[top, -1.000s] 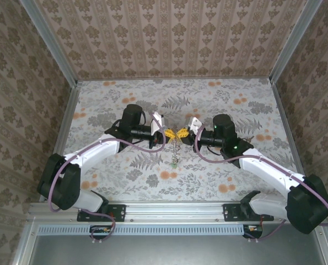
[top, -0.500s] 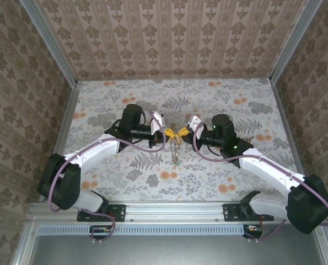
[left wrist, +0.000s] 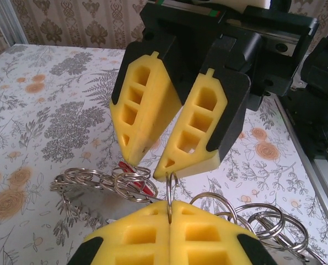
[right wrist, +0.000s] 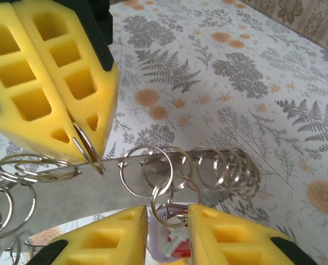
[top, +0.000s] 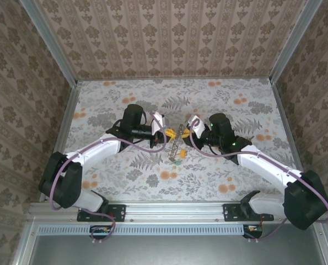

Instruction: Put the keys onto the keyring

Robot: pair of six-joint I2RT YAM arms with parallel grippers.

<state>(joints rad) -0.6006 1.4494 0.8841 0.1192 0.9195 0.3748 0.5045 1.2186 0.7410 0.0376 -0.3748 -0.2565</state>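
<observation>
My left gripper point(top: 166, 133) is shut, its yellow fingertips point(left wrist: 152, 221) pinching one thin metal ring, the keyring point(left wrist: 171, 187), at mid-table height. A chain of several linked rings point(right wrist: 208, 165) trails from it. My right gripper point(top: 183, 132) faces the left one tip to tip and stands open. Between its fingers point(right wrist: 119, 226) sit a loose ring point(right wrist: 177, 199) and a red key point(right wrist: 180, 248), with a gap on each side. The red key point(left wrist: 137, 178) also shows among the rings. A green key point(top: 176, 162) dangles at the chain's low end.
The floral table point(top: 235, 105) is boxed in by patterned walls point(top: 37, 88) on three sides. A metal rail point(top: 175, 208) with both arm bases runs along the near edge. Open table surface lies all round the two grippers.
My right gripper has opened, where it was shut tip to tip with the left one. The right gripper has shifted slightly down, and the left one has hardly moved.
</observation>
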